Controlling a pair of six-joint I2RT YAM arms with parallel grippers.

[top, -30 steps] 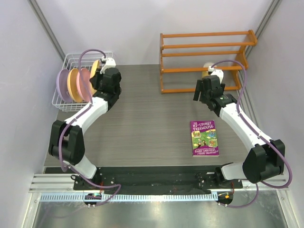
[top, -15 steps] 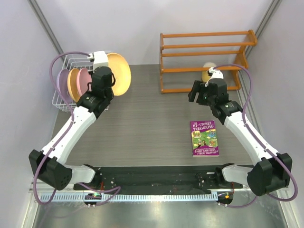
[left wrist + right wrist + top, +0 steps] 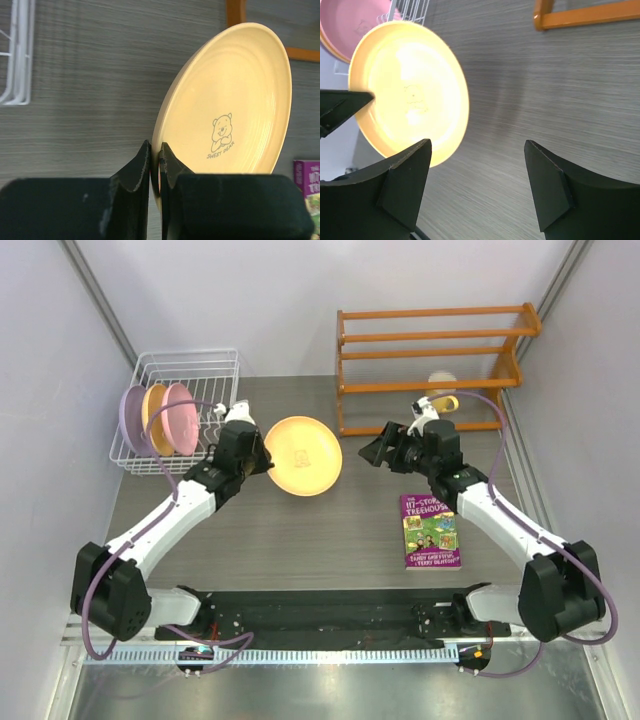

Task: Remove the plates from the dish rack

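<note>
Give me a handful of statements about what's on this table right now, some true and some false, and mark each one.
1. The left tool is shut on the rim of the yellow plate. True.
2. The right tool grips that plate too. False: it is open and apart from the plate.
3. A lavender plate, an orange plate and a pink plate stand in the dish rack. True.
4. The purple book lies inside the dish rack. False: it lies flat on the table, by the right arm.
</note>
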